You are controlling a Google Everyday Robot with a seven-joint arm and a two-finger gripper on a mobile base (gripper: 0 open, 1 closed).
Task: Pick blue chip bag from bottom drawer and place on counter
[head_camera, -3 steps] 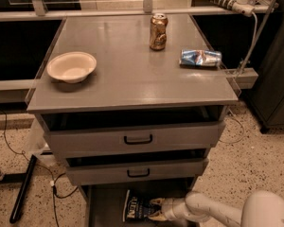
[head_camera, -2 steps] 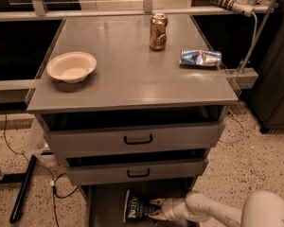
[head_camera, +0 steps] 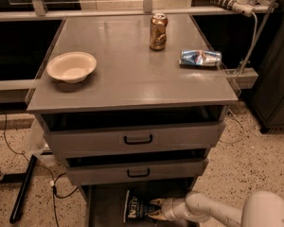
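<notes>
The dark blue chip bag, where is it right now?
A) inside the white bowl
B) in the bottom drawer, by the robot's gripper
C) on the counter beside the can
B: the blue chip bag lies in the bottom drawer, the gripper at its right edge.

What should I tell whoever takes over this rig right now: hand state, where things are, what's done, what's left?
Hand: open, low inside the bottom drawer, at the right edge of the blue chip bag.
Bag: lying on the drawer floor, not lifted.
Done: drawer open, hand at the bag.
Left: grip the bag, lift it out, set it on the counter, which holds a bowl, soda can and light-blue can.
</notes>
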